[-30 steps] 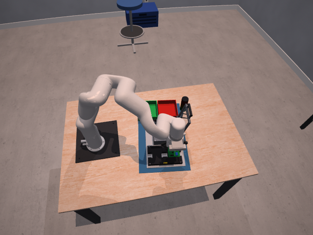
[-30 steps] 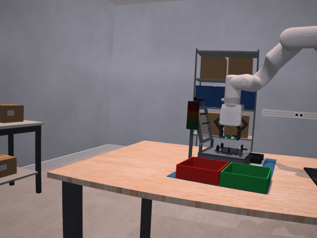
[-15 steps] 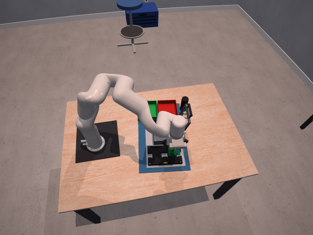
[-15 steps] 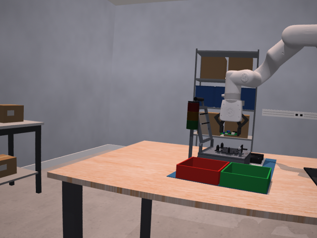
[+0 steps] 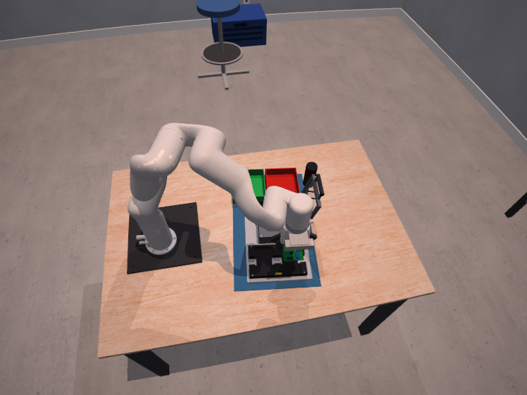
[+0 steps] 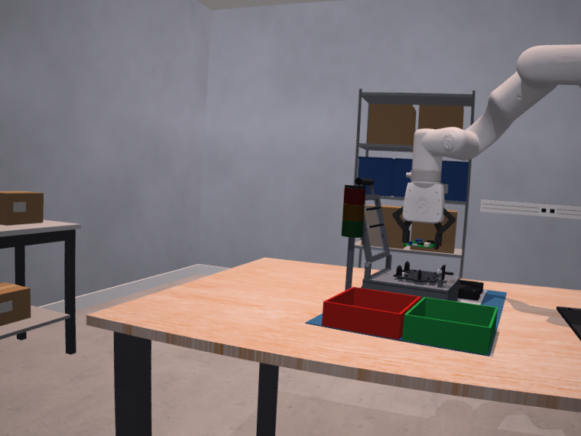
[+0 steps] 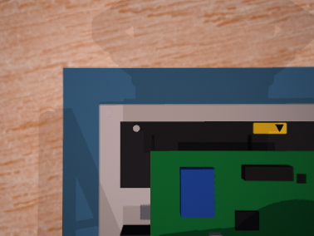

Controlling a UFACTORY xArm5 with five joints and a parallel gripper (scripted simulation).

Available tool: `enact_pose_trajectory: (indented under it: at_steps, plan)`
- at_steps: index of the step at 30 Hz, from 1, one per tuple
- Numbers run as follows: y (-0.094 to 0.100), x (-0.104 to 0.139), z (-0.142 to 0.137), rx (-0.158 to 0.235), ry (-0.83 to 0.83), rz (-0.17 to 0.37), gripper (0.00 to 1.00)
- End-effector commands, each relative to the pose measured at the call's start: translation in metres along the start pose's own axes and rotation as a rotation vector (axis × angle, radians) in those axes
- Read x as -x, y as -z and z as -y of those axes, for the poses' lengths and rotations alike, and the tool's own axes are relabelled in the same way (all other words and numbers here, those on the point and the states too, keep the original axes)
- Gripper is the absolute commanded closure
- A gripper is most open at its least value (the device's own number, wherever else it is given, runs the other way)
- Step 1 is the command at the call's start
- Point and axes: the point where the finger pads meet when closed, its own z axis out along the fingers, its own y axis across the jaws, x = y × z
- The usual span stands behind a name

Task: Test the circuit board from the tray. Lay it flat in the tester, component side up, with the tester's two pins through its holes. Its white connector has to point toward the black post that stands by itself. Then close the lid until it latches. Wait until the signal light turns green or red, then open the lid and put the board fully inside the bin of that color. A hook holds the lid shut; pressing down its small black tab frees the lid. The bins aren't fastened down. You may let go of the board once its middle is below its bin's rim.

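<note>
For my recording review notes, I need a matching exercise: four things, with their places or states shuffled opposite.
1. circuit board
2. lid
3. red bin
4. signal light

A. beside the green bin
B. unlit
C. held in the claw
D. standing open

Pairs: 1-C, 2-D, 3-A, 4-B
</note>
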Motion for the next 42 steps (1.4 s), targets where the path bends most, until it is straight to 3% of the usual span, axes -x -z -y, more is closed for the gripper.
enact_pose_trajectory:
  at_steps: [1,16,31,42]
  plan:
    - [0.002,0.004,0.0,-0.004,0.0,-0.001,0.21]
    - [0.006,0.058,-0.013,-0.004,0.0,-0.001,0.21]
    - [0.011,0.139,-0.033,-0.003,0.0,0.0,0.21]
    - [0.013,0.164,-0.039,-0.002,0.0,0.0,0.21]
